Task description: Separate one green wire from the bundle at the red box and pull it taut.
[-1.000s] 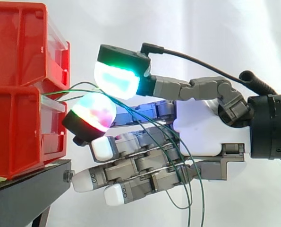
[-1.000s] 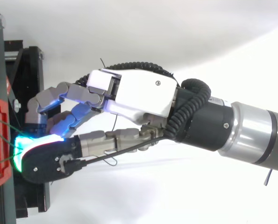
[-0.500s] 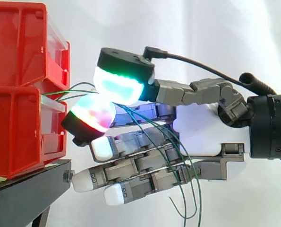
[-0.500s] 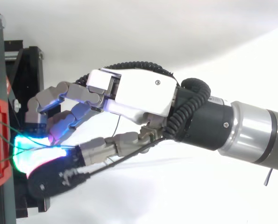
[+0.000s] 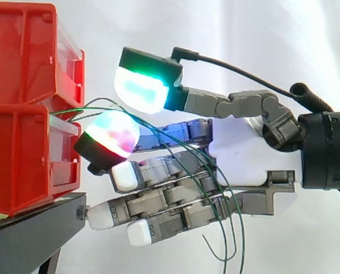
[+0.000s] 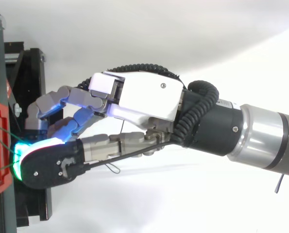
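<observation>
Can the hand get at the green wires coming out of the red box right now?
Probably yes. The green wires arc from the red box through the open gap between the hand's raised thumb pad and the finger pad below, and nothing else stands between.
</observation>
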Controlling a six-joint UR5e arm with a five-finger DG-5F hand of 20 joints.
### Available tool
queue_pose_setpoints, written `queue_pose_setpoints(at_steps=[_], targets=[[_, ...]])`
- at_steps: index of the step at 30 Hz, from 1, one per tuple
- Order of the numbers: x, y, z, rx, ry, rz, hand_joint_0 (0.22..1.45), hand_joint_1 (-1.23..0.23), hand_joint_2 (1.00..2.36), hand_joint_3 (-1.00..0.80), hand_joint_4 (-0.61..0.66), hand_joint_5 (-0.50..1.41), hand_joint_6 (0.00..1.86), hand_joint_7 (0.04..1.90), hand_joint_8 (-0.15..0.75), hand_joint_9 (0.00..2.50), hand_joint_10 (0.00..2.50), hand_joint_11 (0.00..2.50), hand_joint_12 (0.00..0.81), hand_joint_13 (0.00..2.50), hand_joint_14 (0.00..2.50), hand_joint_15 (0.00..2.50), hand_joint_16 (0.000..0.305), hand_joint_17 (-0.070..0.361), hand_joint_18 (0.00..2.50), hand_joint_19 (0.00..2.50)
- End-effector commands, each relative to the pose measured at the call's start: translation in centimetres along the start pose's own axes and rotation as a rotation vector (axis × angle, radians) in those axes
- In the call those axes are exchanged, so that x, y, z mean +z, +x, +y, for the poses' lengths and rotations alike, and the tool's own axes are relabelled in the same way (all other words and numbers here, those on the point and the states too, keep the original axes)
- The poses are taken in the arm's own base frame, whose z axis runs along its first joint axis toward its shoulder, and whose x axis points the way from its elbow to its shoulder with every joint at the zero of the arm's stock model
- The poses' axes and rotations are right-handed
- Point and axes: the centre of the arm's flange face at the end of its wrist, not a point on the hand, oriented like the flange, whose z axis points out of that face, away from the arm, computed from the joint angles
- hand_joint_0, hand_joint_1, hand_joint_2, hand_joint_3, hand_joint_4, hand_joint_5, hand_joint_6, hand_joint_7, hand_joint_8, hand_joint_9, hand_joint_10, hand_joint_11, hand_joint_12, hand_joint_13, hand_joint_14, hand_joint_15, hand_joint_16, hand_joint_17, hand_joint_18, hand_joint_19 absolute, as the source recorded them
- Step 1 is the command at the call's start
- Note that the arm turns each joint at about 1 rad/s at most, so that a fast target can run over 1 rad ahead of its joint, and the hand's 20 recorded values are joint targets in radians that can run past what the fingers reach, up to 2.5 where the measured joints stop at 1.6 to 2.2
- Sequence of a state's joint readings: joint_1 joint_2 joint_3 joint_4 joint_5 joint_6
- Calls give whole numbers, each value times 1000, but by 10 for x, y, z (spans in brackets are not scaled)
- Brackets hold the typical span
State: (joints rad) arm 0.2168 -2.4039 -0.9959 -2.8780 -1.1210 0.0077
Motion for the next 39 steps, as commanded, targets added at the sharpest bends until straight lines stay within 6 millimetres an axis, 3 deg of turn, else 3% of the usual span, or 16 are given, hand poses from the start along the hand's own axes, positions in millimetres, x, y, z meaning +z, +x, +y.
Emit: queue_pose_setpoints(at_steps=[1,7,19,21,23,25,28,33,35,39], targets=[[0,0,2,-1,6,0,603,-612,1016,-262,143,-186,873,1024,283,915,19,636,366,700,12,321,47,105,676,464],[-2,-1,2,-1,27,-1,623,-746,1014,-268,139,-196,887,982,281,883,17,640,357,674,12,311,47,105,660,457],[-2,-1,1,6,31,-1,664,-811,1000,-500,128,-189,875,963,268,887,17,640,351,670,12,307,46,102,649,433],[-2,-1,1,6,31,-1,624,-780,1000,-500,135,-185,874,974,264,893,19,636,348,670,12,309,45,102,647,449],[-2,-1,2,7,31,4,538,-603,1000,-500,148,-175,864,1000,289,938,16,620,369,695,13,314,48,108,667,458],[-1,0,4,7,31,13,530,-528,1000,-500,149,-172,859,1012,294,954,16,615,370,698,12,316,49,111,676,463],[-2,0,5,2,43,21,578,-468,1006,-422,141,-168,852,1055,286,966,19,615,367,703,12,318,48,107,669,475],[-4,-1,4,3,67,23,593,-593,1016,-233,149,-174,865,1127,290,937,19,634,370,703,12,317,48,107,670,467],[-5,-1,4,8,77,22,597,-659,1017,-164,150,-181,891,1073,300,913,18,634,373,694,12,310,49,111,681,456],[-6,-2,2,17,89,23,611,-716,1016,-183,120,-193,903,1005,290,886,18,639,364,676,14,322,48,109,660,454]])
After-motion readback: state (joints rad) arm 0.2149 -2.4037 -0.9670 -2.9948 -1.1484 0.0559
